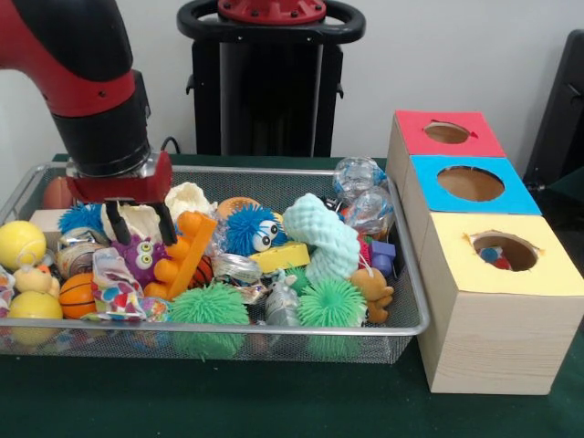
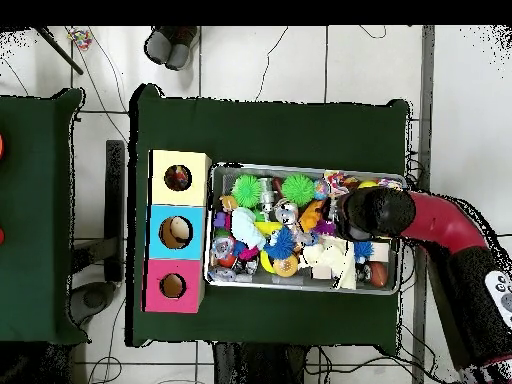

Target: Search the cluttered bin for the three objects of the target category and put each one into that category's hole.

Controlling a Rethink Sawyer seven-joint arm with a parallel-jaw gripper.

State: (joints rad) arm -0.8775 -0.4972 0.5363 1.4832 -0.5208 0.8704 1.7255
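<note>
The silver wire-mesh bin (image 1: 228, 330) is full of toys; it also shows in the overhead view (image 2: 305, 168). One white cloth bunch with coloured polka dots (image 1: 114, 294) lies at the bin's front left, probably the dotted patch in the overhead view (image 2: 335, 183). My gripper (image 1: 142, 224) hangs open and empty over the bin's left part, its black fingertips (image 1: 119, 228) just above a purple toy (image 1: 141, 255) and a cream cloth (image 1: 137, 217). The yellow-faced box's hole (image 1: 505, 251) shows a dotted bit inside. In the overhead view my arm (image 2: 375, 212) hides the gripper.
The blue-faced box (image 1: 470, 184) and red-faced box (image 1: 445, 133) stand behind the yellow one, right of the bin. The bin also holds green spiky balls (image 1: 208, 306), a teal foam piece (image 1: 321, 239), yellow balls (image 1: 20, 245), an orange block (image 1: 187, 251) and foil wrappers (image 1: 363, 196).
</note>
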